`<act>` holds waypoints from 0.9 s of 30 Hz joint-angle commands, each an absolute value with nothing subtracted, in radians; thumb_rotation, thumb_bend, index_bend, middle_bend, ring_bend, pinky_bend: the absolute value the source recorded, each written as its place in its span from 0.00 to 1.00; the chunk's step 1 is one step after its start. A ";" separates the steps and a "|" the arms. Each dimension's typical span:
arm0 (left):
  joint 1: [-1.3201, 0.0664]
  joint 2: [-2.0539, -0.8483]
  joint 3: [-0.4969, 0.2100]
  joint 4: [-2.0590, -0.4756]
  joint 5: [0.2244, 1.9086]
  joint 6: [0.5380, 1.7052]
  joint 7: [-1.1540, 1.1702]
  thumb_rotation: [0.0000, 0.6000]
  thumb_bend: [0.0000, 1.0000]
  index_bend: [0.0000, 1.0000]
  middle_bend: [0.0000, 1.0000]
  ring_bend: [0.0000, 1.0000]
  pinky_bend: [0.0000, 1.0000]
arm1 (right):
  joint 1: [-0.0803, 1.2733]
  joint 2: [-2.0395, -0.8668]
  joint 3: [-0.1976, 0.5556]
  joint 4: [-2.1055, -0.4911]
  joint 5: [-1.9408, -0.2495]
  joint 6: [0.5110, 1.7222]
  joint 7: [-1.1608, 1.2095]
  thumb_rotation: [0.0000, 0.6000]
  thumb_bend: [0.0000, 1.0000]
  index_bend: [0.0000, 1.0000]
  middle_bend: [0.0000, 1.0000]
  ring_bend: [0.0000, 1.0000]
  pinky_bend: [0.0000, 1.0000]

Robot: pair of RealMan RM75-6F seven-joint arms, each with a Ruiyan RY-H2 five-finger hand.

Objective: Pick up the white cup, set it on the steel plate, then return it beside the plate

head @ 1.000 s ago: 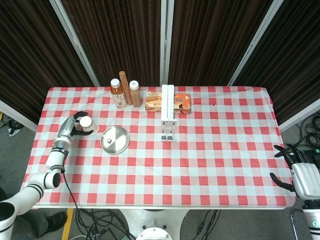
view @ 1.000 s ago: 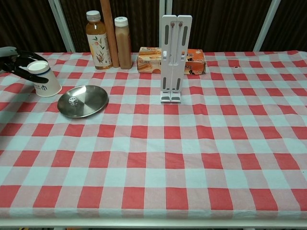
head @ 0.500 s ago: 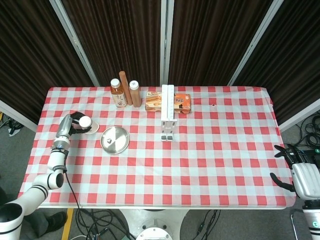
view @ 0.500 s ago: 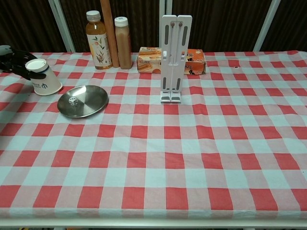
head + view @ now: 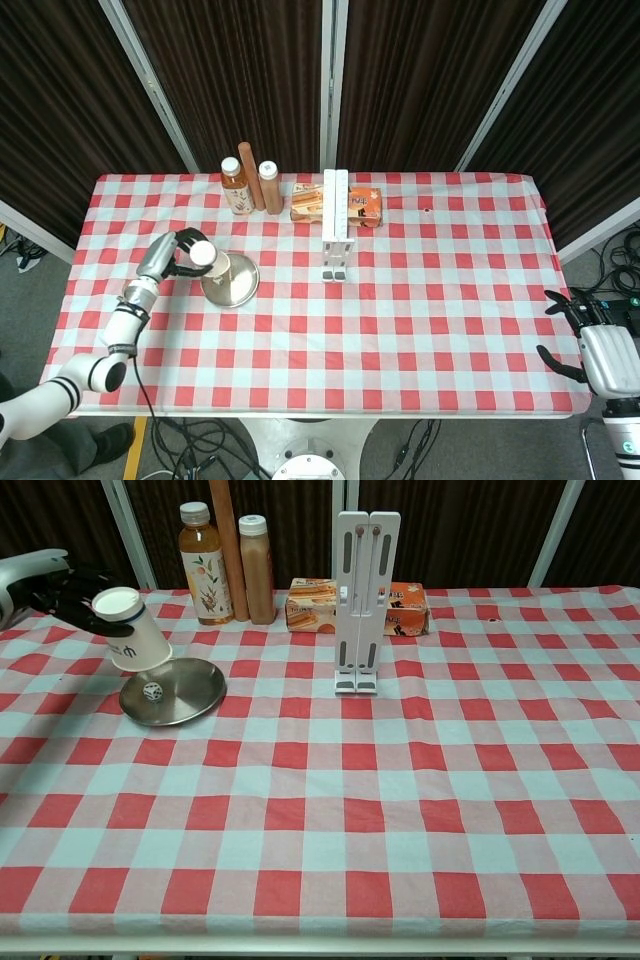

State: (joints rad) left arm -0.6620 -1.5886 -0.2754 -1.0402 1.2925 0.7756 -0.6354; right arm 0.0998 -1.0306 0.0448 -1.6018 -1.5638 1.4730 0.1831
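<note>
The white cup, upside down and tilted, hangs in the air just above the left rim of the steel plate. My left hand grips it from the left side, black fingers wrapped around its narrow top end. The cup's wide mouth faces down toward the plate, and its reflection shows in the metal. My right hand rests off the table's right front corner with fingers apart, holding nothing.
Two bottles and a brown rod stand at the back, behind the plate. An orange box lies at the back centre, with a white folding stand upright in front of it. The red-checked cloth covers the table.
My left hand has lifted the cup off the cloth and carried it rightward, from beside the plate to over the plate's left rim. The right hand has stayed put.
</note>
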 commanded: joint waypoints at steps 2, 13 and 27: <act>-0.679 -1.575 -0.240 -1.090 1.309 0.770 -0.566 1.00 0.26 0.52 0.53 0.40 0.41 | 0.099 -1.031 0.044 -1.598 -1.564 1.473 0.188 1.00 0.16 0.16 0.36 0.10 0.18; -0.712 -1.635 -0.240 -1.017 1.234 0.718 -0.489 1.00 0.26 0.52 0.53 0.40 0.41 | 0.099 -1.033 0.043 -1.594 -1.562 1.472 0.193 1.00 0.16 0.16 0.36 0.10 0.18; -0.712 -1.670 -0.221 -1.064 1.270 0.756 -0.503 1.00 0.26 0.51 0.52 0.40 0.40 | 0.106 -1.033 0.044 -1.593 -1.560 1.461 0.192 1.00 0.16 0.16 0.36 0.10 0.18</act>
